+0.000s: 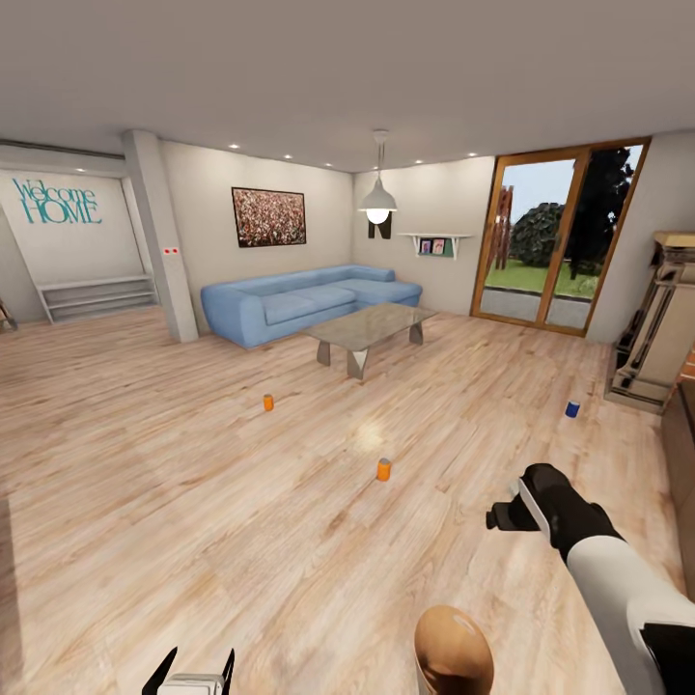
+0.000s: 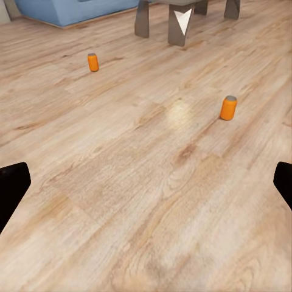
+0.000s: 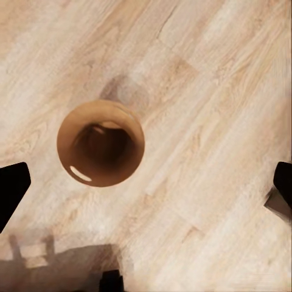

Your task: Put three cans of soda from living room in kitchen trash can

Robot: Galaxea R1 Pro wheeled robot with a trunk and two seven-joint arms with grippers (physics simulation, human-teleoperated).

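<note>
Three soda cans stand upright on the wood floor of the living room: an orange can [image 1: 268,403] [image 2: 93,62] at the far left, a second orange can [image 1: 383,470] [image 2: 229,107] nearer the middle, and a blue can [image 1: 572,409] at the right. The trash can [image 1: 454,652] [image 3: 100,143] is close in front of me, its brown inside facing up. My right gripper [image 1: 507,514] [image 3: 146,188] hangs open above it, touching nothing. My left gripper [image 1: 193,671] [image 2: 146,188] is low at the near edge, open and empty, facing the two orange cans.
A long blue sofa [image 1: 299,304] and a grey low table [image 1: 372,328] stand beyond the cans. A glass patio door [image 1: 555,241] is at the back right, a pale fireplace surround [image 1: 666,319] along the right wall, and a grey pillar [image 1: 159,241] at the left.
</note>
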